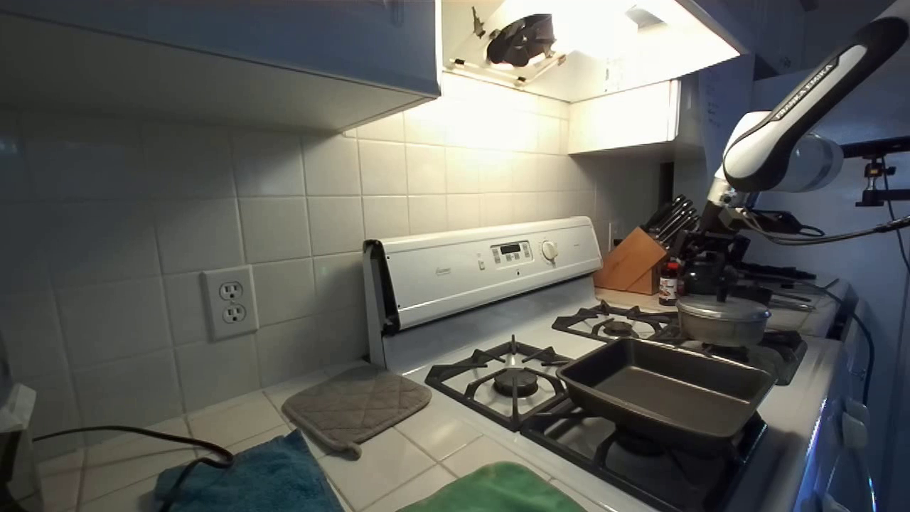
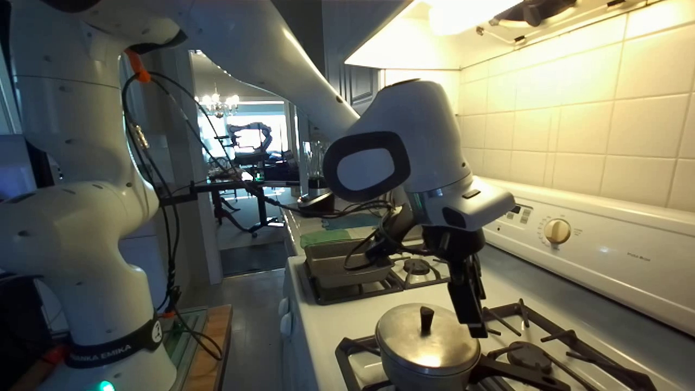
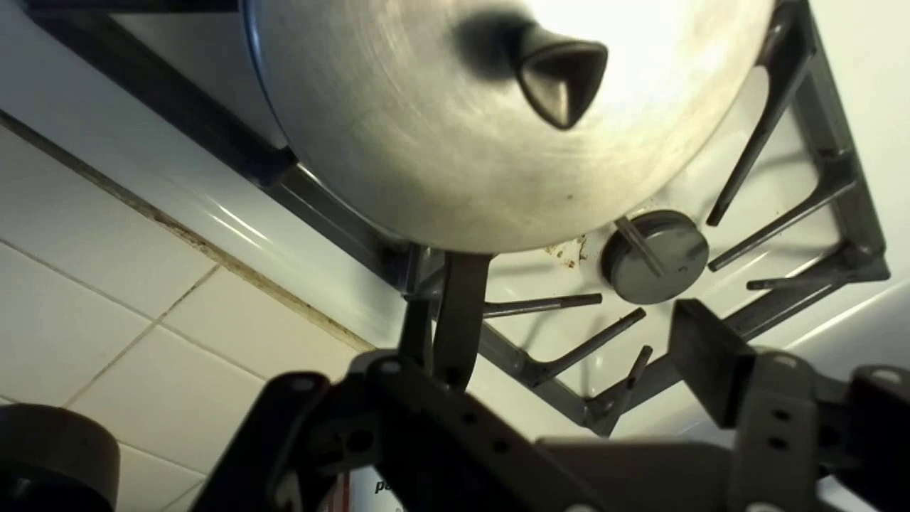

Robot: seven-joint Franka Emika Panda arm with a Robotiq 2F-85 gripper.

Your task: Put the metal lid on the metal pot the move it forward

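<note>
The shiny metal lid [image 1: 732, 308] sits on the metal pot [image 1: 721, 329] on a stove burner. In an exterior view the lid [image 2: 407, 339] with its upright black knob looks level on the pot [image 2: 399, 376]. In the wrist view the lid [image 3: 412, 142] fills the top and hides most of the pot. The pot's black handle [image 3: 462, 306] points toward my gripper [image 3: 558, 327]. My gripper is open, its fingers wide apart; the handle appears between them, close to the left finger. In an exterior view my gripper [image 2: 472, 317] points down beside the pot, on the handle side.
A dark rectangular pan [image 1: 672, 384] stands on the front burner grate beyond the pot. A knife block [image 1: 633, 263] and a bottle [image 1: 668, 283] stand on the counter behind. A grey square mat [image 1: 359, 405] and cloths lie on the near counter. Grate prongs [image 3: 590, 348] stick up around the burner.
</note>
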